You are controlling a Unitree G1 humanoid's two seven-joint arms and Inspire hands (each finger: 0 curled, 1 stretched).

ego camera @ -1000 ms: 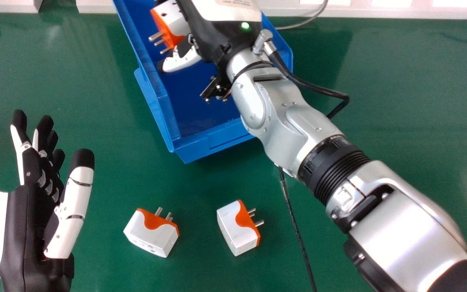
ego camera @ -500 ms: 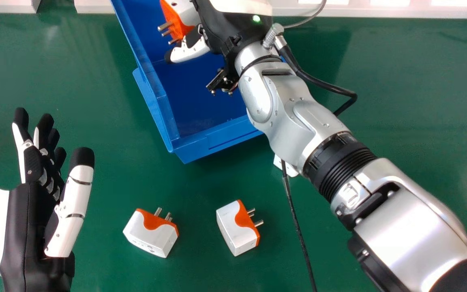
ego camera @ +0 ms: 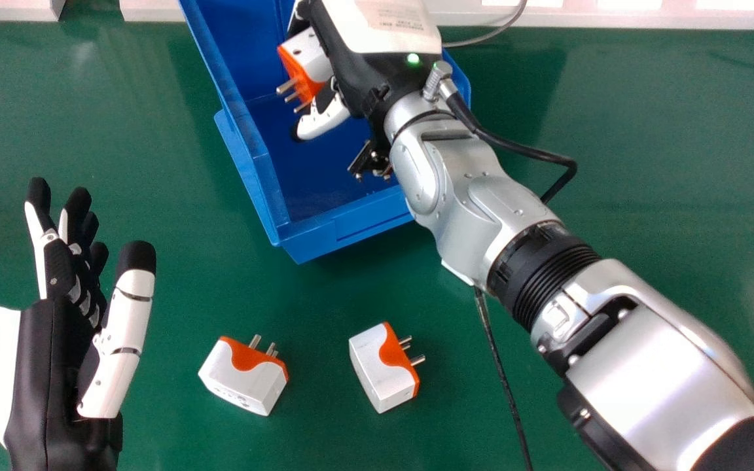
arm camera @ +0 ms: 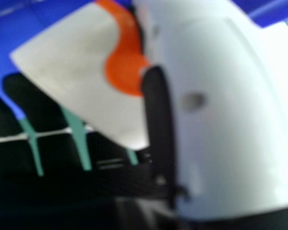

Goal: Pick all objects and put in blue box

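Observation:
Over the blue box [ego camera: 311, 235], my right hand [ego camera: 364, 72] is closed around a white and orange plug adapter [ego camera: 308, 59], whose metal prongs point toward the box's left wall. In the right hand view the adapter [arm camera: 81, 72] lies between the thumb of my right hand [arm camera: 225, 124] and its dark fingers [arm camera: 33, 105]. Two more adapters rest on the green table: one [ego camera: 243, 379] left of centre, the other [ego camera: 383, 369] near the middle, prongs toward the right. My left hand [ego camera: 56, 353] is held open at the left, apart from them.
The silver right forearm crosses from the lower right corner to the box. A black cable [ego camera: 504, 383] hangs beneath it, right of the middle adapter. White structures [ego camera: 612, 16] line the green table's [ego camera: 665, 196] far edge.
Against the earlier frames, my right hand has shifted right with the adapter in it; in the last half second it also came nearer the box's front. The left hand moved very slightly right.

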